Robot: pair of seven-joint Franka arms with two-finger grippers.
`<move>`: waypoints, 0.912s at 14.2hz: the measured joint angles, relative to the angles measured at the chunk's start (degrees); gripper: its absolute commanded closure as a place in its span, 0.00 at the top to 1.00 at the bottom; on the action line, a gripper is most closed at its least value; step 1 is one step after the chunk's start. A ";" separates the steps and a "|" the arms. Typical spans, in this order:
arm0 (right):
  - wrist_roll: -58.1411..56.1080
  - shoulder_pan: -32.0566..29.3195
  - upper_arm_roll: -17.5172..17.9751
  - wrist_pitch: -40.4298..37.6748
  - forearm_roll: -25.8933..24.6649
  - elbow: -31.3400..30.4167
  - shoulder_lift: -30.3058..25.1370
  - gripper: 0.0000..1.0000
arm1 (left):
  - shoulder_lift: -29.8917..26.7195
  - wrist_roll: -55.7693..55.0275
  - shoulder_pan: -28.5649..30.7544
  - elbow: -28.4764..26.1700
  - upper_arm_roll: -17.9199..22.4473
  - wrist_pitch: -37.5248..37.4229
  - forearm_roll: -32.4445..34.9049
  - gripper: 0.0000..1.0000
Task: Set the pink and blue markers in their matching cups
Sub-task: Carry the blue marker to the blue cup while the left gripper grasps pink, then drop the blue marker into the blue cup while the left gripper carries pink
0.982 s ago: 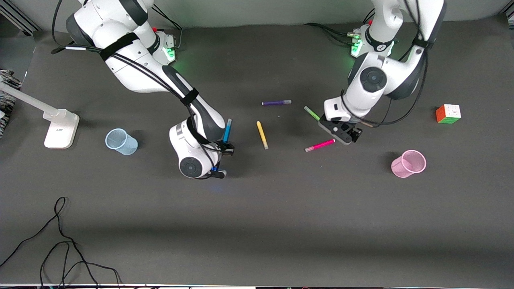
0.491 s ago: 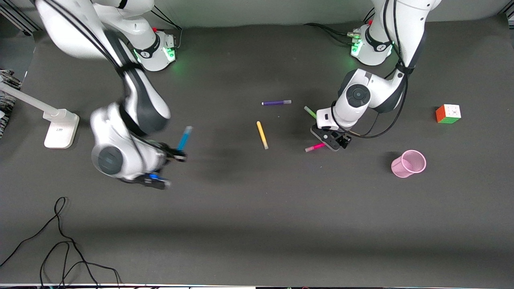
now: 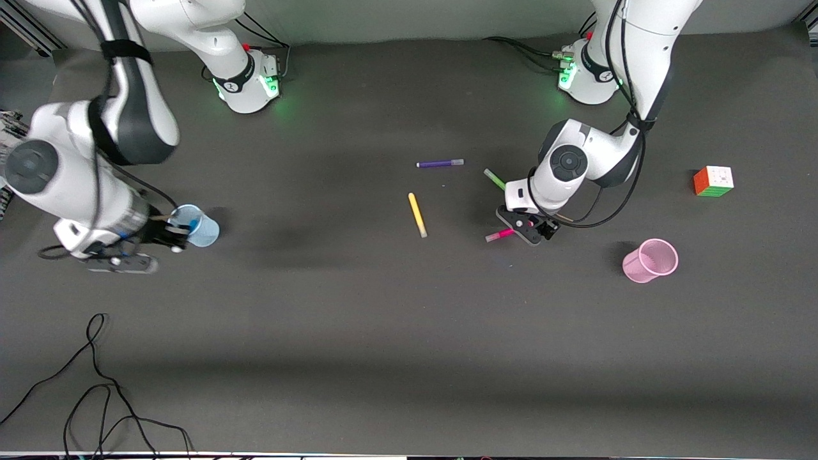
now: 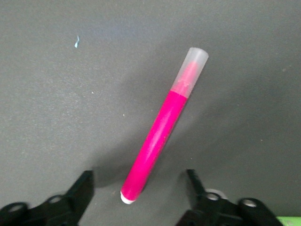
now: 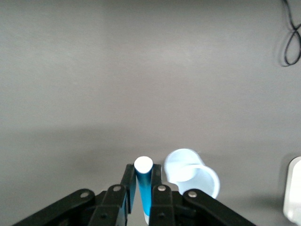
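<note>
My right gripper (image 3: 174, 234) is shut on the blue marker (image 5: 145, 187) and holds it upright, high above the table, not yet at the pale blue cup (image 3: 198, 227). That cup stands upright on the table and also shows in the right wrist view (image 5: 194, 177). My left gripper (image 3: 534, 230) is open and low over the pink marker (image 3: 500, 235), which lies flat on the table. In the left wrist view the marker (image 4: 162, 134) has its capless end between the open fingers (image 4: 83, 186). The pale pink cup (image 3: 650, 260) stands upright on the left arm's side.
A yellow pen (image 3: 417, 214), a purple pen (image 3: 439, 163) and a green pen (image 3: 494, 179) lie mid-table near the left gripper. A colour cube (image 3: 713, 181) sits at the left arm's end. A black cable (image 3: 96, 383) loops near the front edge.
My right arm swung from mid-table toward the blue cup, carrying the blue marker. My left gripper moved down over the pink marker's end and now covers part of it.
</note>
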 measured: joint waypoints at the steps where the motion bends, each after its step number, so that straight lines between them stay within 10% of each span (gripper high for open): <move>1: -2.07 0.01 -1.36 3.94 -0.42 -4.43 -2.17 0.00 | 0.14 0.00 0.00 0.19 0.01 0.02 0.00 0.46; 5: -5.70 0.17 -3.54 16.30 -2.94 -16.52 -6.37 0.00 | 0.19 -0.04 0.08 0.80 0.26 0.05 0.00 0.00; 13: -11.19 0.54 -7.38 29.36 -3.77 -23.93 -6.09 0.00 | -0.49 -4.52 0.79 4.55 0.38 -1.09 -0.13 0.00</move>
